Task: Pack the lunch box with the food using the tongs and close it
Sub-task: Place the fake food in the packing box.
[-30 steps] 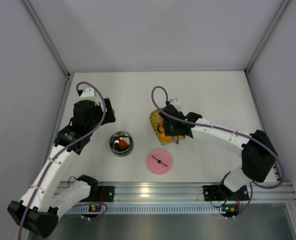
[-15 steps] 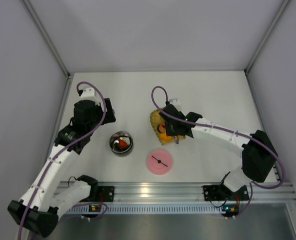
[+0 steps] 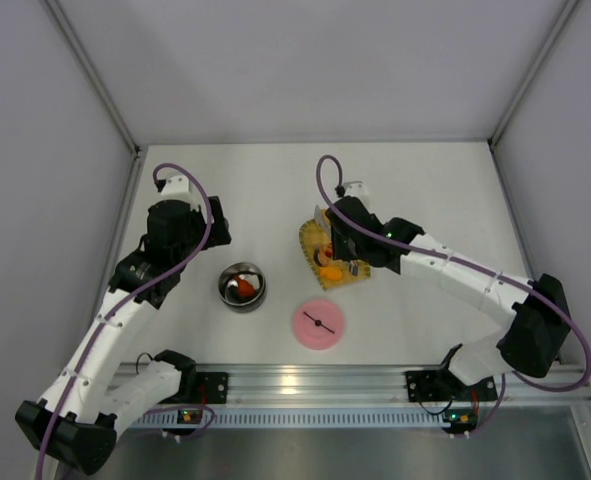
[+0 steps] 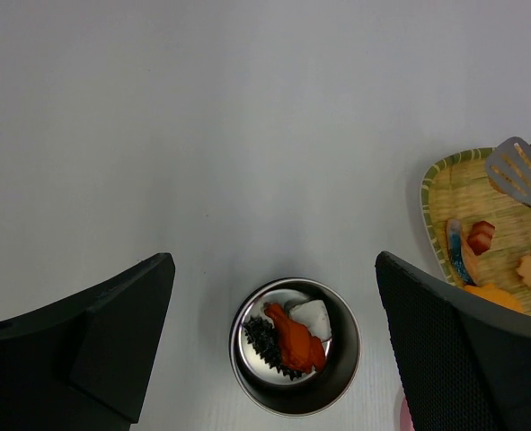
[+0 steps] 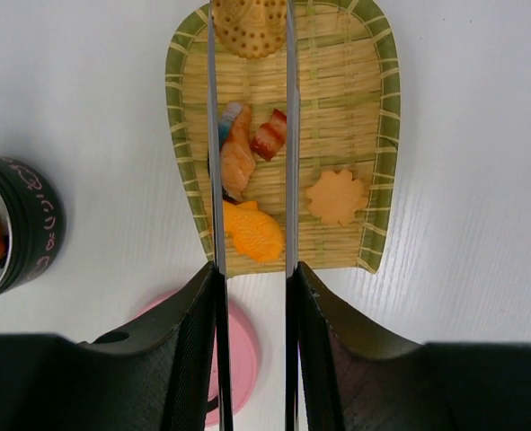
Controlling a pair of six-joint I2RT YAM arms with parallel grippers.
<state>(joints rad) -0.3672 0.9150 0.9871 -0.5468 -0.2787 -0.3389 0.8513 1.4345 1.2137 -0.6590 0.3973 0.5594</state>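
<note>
The right gripper [image 5: 252, 277] clamped the pale tongs [image 5: 290, 135] by their two arms, which ran up the wrist view over the yellow woven tray [image 5: 386, 135]. An orange fish-shaped piece [image 5: 252, 232] and a red striped piece [image 5: 269, 135] showed between the arms, a flower-shaped biscuit [image 5: 337, 197] to their right. Overhead, the steel lunch box [image 3: 242, 287] sat left of centre, holding a red-orange drumstick [image 4: 294, 338], a white piece [image 4: 312, 314] and a dark piece [image 4: 263, 337]. Its pink lid [image 3: 318, 323] lay apart, lower centre. The left gripper [image 4: 274, 260] hung over the box, jaws wide and empty.
</note>
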